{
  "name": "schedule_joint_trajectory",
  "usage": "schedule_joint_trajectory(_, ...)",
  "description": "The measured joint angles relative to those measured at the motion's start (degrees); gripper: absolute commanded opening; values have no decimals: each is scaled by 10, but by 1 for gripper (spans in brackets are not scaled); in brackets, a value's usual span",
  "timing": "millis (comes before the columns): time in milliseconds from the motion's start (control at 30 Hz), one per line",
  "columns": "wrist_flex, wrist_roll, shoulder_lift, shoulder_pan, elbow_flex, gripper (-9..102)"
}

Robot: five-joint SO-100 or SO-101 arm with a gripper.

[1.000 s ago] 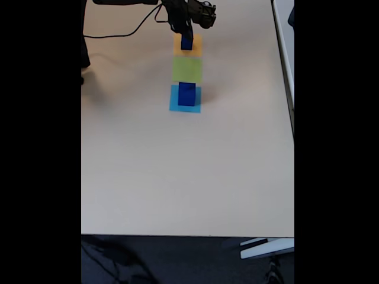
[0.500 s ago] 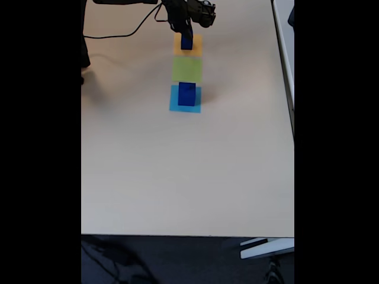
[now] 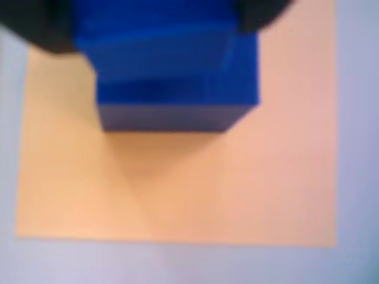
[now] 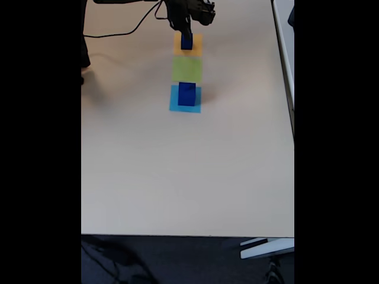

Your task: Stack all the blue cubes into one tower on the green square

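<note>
In the wrist view a dark blue cube (image 3: 172,77) stands on an orange square (image 3: 177,183). My gripper (image 3: 157,23) is shut on a second blue cube, held above this one, with black fingers (image 3: 41,26) pressed against its upper left and upper right corners. The fixed view shows the same blue cube (image 4: 187,42) on the orange square (image 4: 196,42), just under the gripper (image 4: 186,32) at the table's far end. The green square (image 4: 187,69) lies bare right below it. Below that, a larger blue cube (image 4: 186,93) stands on a light-blue square (image 4: 185,107).
A black cable (image 4: 127,29) runs across the far left of the table (image 4: 189,171). The table's right edge (image 4: 285,71) borders a pale surface. The front edge drops to a dark floor.
The arm has barely moved in the fixed view, and the small cube looks the same. The squares and the larger cube have not moved.
</note>
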Motion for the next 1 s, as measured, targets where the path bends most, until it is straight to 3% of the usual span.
schedule_joint_trajectory(233,25,-8,-43,0,-81,5)
schedule_joint_trajectory(667,105,-11,-67,-7,-85,5)
schedule_joint_trajectory(1000,113,-25,-68,-3,-102,6)
